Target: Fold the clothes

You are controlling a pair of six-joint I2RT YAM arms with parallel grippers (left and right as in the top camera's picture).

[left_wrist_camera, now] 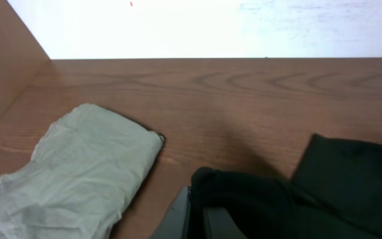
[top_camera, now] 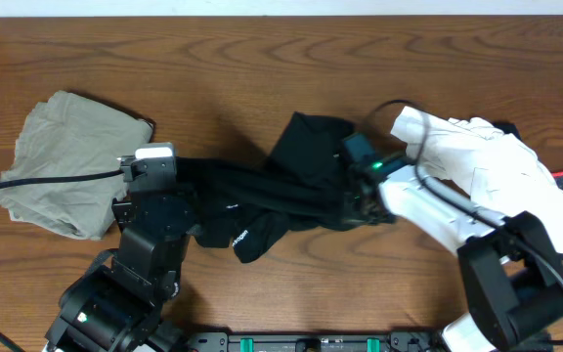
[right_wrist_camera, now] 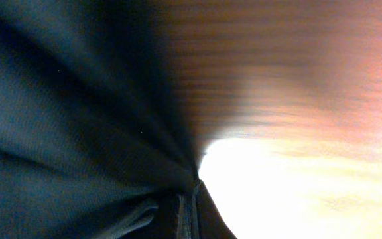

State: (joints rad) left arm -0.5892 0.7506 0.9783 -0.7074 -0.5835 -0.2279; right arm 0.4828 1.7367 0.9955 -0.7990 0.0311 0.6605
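Fabric of a grey-beige garment lies bunched well to the left of the left gripper, whose jaws are closed tight on one end of the black garment. That garment runs rightward over the table to the right gripper, likewise clamped narrow on it. The white garment lies just right of this gripper. Only the right wrist view shows folds converging at the fingers, and only the overhead shows the white garment.
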